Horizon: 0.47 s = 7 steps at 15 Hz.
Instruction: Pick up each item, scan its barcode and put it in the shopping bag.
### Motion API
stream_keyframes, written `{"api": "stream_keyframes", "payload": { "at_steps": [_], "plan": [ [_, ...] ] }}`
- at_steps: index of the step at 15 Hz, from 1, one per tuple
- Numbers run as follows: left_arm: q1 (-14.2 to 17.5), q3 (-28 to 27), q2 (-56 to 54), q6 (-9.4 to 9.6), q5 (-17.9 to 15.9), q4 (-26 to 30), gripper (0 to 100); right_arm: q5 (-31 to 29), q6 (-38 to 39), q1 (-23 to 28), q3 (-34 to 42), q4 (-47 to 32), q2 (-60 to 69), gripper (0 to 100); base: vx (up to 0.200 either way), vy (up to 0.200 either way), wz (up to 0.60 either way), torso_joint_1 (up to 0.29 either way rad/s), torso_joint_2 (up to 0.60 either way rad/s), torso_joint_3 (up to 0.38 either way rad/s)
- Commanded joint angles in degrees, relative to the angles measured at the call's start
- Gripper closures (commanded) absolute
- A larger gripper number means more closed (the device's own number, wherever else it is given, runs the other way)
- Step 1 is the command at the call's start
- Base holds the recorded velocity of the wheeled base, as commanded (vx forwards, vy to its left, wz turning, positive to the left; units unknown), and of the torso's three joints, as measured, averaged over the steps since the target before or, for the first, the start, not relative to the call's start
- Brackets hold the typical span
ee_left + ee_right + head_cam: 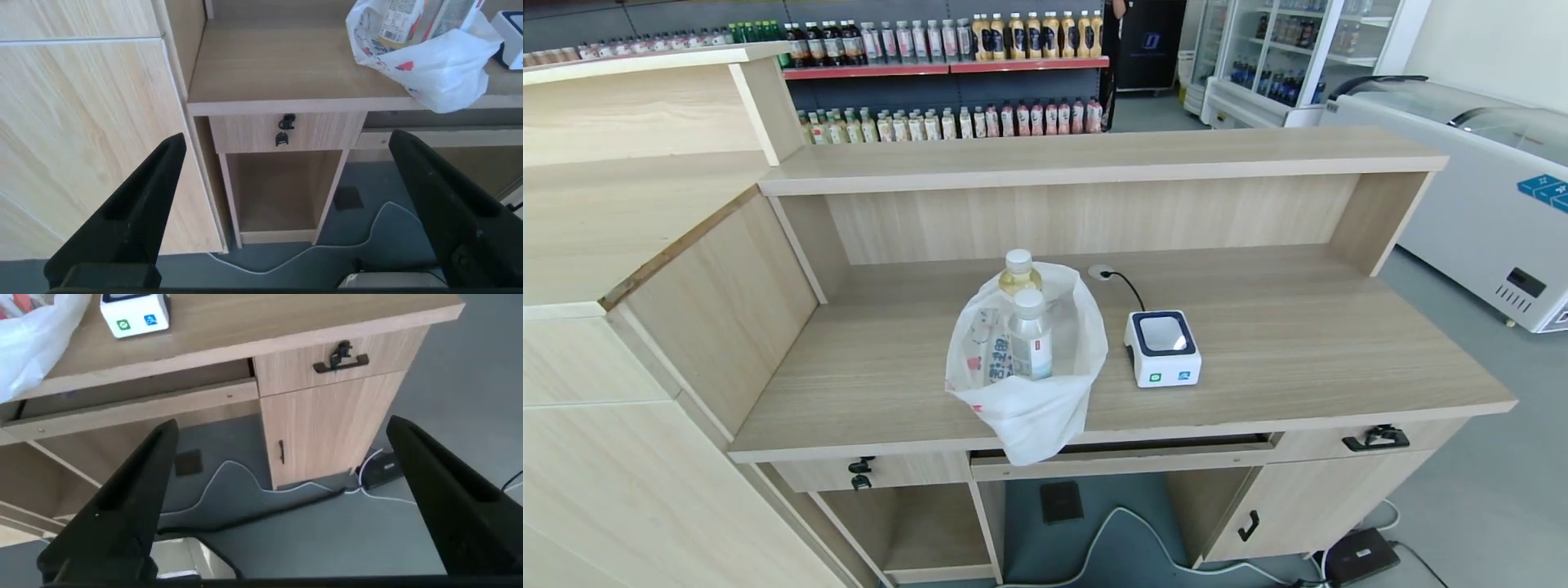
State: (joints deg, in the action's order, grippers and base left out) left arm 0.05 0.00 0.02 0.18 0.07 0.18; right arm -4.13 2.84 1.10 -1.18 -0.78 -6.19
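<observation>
Two labelled bottles (pixel 1030 336) stand in the shopping bag (pixel 1033 412) beside the scanner (pixel 1162 347); left claw (pixel 288 143) and right claw (pixel 282 426) gape, empty.

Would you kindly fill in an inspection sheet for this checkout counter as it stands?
Surface: wooden counter, level.
Job's things: shopping bag at the front edge, overhanging it; two bottles upright inside; scanner beside it, not touching.
Clutter: nothing seen.
Claws: left claw and right claw open, empty, higher than the counter top, before the counter front.
Cables: scanner cable runs to a hole in the counter; floor cable beneath.
Surroundings: drink shelves, chest freezer.
</observation>
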Motion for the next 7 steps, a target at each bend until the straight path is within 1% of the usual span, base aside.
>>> {"api": "stream_keyframes", "payload": {
  "at_steps": [1,7],
  "plan": [
    [0.0,0.0,0.0,-0.01,-0.1,0.0,0,-0.2,0.6,-1.2,0.9,0.0,6.2,0,0.0,0.0,0.0,0.0,0.0,0.0],
    [0.0,0.0,0.0,-0.01,0.0,0.0,0,-0.2,0.1,-1.2,0.9,0.0,6.2,0,0.0,0.0,0.0,0.0,0.0,0.0]
  ]
}}
